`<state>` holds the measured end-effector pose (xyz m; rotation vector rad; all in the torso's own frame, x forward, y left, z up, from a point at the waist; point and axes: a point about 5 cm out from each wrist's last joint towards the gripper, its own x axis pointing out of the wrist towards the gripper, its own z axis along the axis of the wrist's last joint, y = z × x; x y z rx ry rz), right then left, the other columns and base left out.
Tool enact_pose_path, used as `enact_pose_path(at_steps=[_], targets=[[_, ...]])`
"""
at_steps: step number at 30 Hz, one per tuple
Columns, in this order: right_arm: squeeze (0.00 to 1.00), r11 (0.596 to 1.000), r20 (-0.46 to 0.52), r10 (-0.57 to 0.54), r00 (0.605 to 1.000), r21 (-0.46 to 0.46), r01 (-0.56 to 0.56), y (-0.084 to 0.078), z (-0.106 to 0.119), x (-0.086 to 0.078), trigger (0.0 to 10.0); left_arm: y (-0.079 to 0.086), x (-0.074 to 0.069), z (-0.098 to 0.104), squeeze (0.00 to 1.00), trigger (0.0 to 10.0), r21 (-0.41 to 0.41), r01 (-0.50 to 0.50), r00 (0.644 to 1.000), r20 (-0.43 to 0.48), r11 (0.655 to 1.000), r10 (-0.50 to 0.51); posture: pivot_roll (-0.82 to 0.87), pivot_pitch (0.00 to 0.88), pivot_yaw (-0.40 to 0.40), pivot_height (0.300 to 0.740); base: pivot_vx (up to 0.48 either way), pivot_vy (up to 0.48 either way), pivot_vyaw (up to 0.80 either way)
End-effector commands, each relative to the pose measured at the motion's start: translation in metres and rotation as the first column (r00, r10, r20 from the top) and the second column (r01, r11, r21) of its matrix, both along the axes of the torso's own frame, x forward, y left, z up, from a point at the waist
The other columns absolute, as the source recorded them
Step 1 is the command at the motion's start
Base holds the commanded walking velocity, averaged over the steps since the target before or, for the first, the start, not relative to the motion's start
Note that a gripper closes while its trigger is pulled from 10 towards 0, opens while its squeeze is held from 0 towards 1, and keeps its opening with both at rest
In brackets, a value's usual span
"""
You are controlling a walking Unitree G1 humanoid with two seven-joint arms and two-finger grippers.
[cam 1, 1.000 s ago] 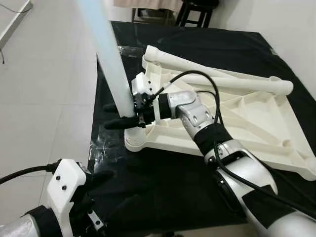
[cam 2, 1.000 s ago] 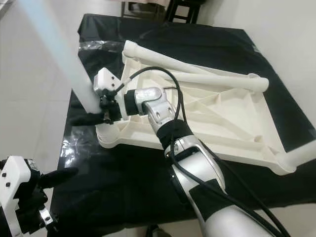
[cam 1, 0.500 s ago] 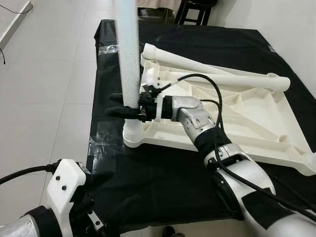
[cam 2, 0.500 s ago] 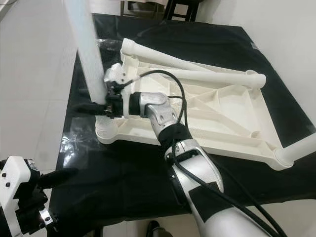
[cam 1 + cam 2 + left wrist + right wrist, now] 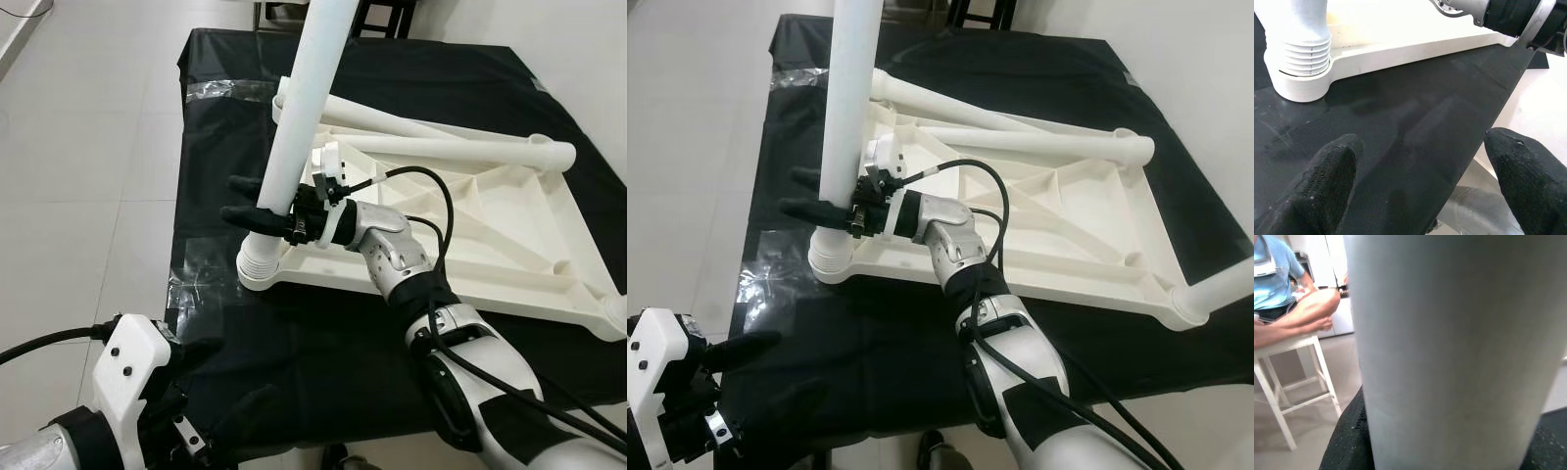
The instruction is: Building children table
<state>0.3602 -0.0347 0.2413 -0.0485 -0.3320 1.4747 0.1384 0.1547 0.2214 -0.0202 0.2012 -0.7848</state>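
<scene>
A white children's tabletop (image 5: 509,235) lies upside down on a black-covered table (image 5: 216,127). One white table leg (image 5: 299,117) stands in the near-left corner socket (image 5: 259,266), leaning slightly right at its top. My right gripper (image 5: 245,201) is shut on this leg just above its ribbed base. Two more legs (image 5: 441,149) lie across the tabletop's far side. A further leg (image 5: 1225,284) sticks out from the near-right corner. My left gripper (image 5: 1415,181) is open low at the table's near-left edge, holding nothing.
In the right wrist view a person (image 5: 1283,298) in a blue shirt sits on a white stool (image 5: 1283,377). Dark stool legs (image 5: 377,15) stand beyond the table's far edge. Pale tiled floor (image 5: 88,147) lies to the left.
The leg in my right gripper has swung from leaning left to nearly upright, now tipped slightly right, with its ribbed base in the corner socket. The left arm has not moved.
</scene>
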Motion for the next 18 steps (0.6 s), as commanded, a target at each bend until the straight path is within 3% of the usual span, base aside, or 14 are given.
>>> enact_pose_path(at_steps=[1,4,10,15,16,18], targets=[[0.00,0.984,-0.069,-0.057,0.996,-0.172,0.044,-0.012,-0.045,-0.002,10.0,-0.004,-0.005,0.000,0.00,10.0,0.002,0.032,0.999,-0.008,0.999,-0.032,0.16,0.368,-0.118,0.740,0.000,0.000,0.00],[0.00,0.957,0.021,0.008,1.000,-0.290,-0.002,-0.011,-0.058,-0.011,10.0,-0.004,-0.005,0.000,0.00,10.0,0.005,0.030,1.000,-0.007,1.000,-0.030,0.16,0.367,-0.118,0.740,0.000,0.000,0.00],[0.00,0.892,0.056,0.111,0.992,-0.445,-0.075,-0.014,-0.065,-0.015,10.0,-0.005,-0.004,0.000,0.00,10.0,0.007,0.029,1.000,-0.003,1.000,-0.028,0.16,0.365,-0.121,0.740,0.000,0.000,0.00],[0.00,0.883,0.034,0.113,0.993,-0.462,-0.085,-0.015,-0.065,-0.014,10.0,-0.005,-0.004,0.000,0.00,10.0,0.006,0.029,1.000,-0.002,1.000,-0.029,0.15,0.364,-0.124,0.740,0.000,0.000,0.00],[0.00,0.901,-0.021,0.088,0.996,-0.425,-0.088,-0.013,-0.061,-0.011,10.0,-0.005,-0.004,0.000,0.00,10.0,0.005,0.029,1.000,-0.001,1.000,-0.029,0.15,0.365,-0.125,0.740,0.000,0.000,0.00],[0.00,0.901,-0.021,0.088,0.996,-0.425,-0.088,-0.013,-0.061,-0.011,10.0,-0.005,-0.004,0.000,0.00,10.0,0.005,0.029,1.000,-0.001,1.000,-0.029,0.15,0.365,-0.125,0.740,0.000,0.000,0.00]])
